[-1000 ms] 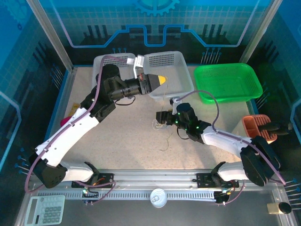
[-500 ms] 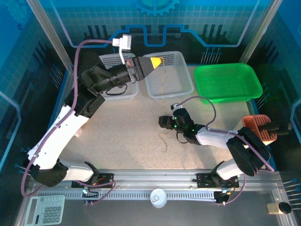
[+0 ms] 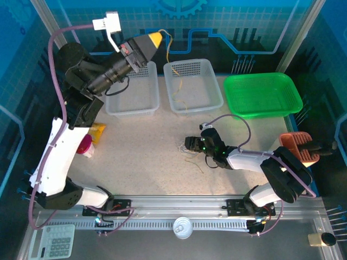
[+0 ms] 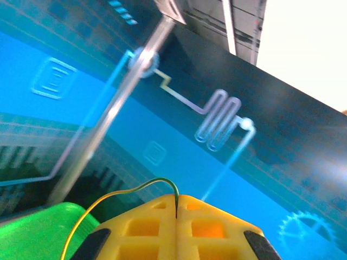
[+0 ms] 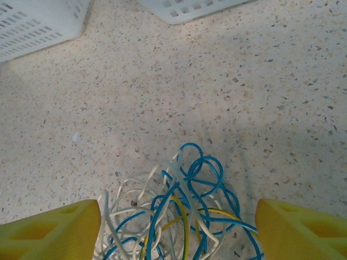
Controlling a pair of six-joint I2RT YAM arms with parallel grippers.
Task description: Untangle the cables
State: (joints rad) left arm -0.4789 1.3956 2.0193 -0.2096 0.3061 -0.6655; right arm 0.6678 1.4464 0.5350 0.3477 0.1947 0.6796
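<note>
Top external view, largest item first: the speckled table carries all items. My left arm is raised high toward the back wall; my right arm lies low over the table, reaching left. A green tray sits at the back right, with the right white basket just beside it and the left white basket next to that. My left gripper is aloft above the baskets; the left wrist view confirms its yellow fingers are pressed together, pinching one yellow cable that arcs out from between them. In the top view this strand hangs down toward the right white basket. My right gripper is at table level with its fingers spread wide apart, gripping nothing. The tangle of cables, blue, white and yellow loops, rests on the table between those fingers.
</note>
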